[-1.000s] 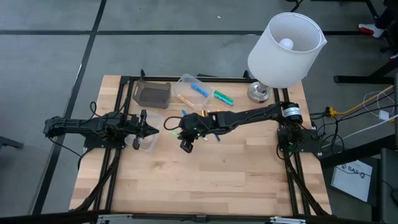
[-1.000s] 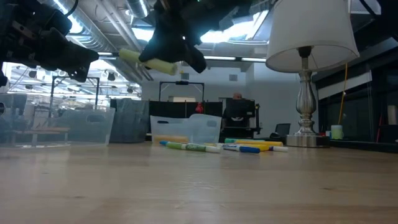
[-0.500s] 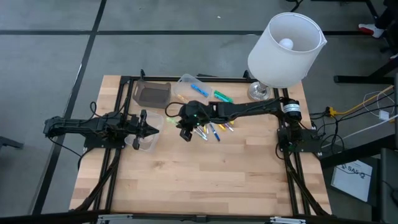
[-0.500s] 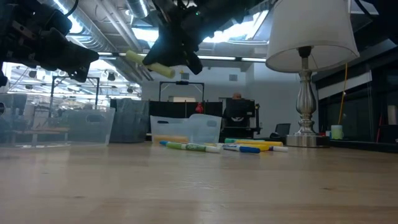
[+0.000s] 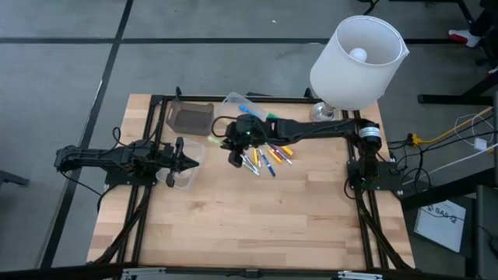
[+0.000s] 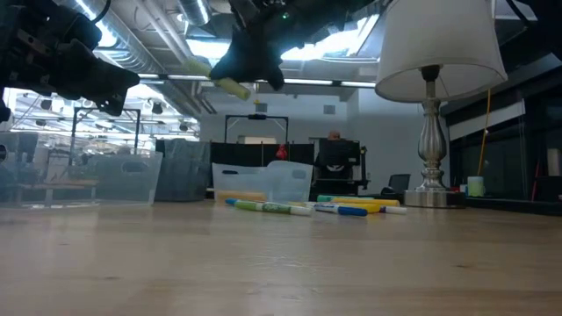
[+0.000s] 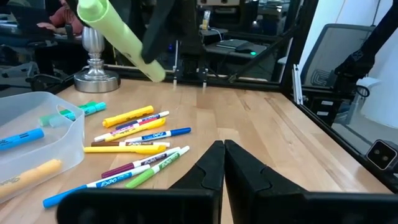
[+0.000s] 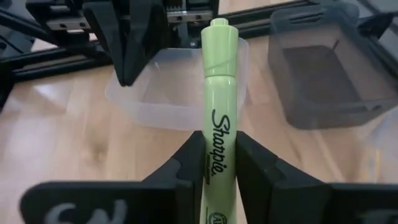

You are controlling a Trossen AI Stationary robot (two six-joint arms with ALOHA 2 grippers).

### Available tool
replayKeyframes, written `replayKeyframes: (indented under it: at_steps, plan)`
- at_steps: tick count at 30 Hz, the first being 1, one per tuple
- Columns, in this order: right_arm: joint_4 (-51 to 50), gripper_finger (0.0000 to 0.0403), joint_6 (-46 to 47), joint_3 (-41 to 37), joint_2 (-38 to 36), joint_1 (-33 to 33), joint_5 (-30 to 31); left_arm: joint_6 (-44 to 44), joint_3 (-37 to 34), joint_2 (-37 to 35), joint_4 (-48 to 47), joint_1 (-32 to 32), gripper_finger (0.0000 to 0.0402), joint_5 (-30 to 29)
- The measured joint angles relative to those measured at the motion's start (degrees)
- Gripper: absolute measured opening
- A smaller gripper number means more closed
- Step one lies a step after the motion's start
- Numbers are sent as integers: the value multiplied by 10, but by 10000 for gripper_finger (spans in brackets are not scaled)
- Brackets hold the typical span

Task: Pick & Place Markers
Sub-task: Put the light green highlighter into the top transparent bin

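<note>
Yellow-green highlighter (image 8: 219, 106) is clamped between the right gripper's (image 8: 216, 163) fingers, up in the air over the table (image 5: 257, 225), near the clear container (image 8: 168, 93). Other markers (image 5: 263, 158) lie loose on the wood beside a second clear tub (image 7: 37, 134). Left gripper (image 7: 221, 163) hangs by the clear container, fingers pressed together, holding nothing.

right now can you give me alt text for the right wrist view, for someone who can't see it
The right gripper holds a light green Sharpie highlighter above a wooden table, pointing toward an empty clear plastic container. The left gripper hangs shut beside that container, and a dark tinted bin sits nearby.
</note>
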Motion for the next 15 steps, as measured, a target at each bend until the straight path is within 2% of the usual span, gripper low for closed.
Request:
replayKeyframes:
  at_steps: [15]
  plan:
    - [-4, 75, -11, 0, -3, -24, 0, 0, 0, 0, 0, 0, 6, 0]
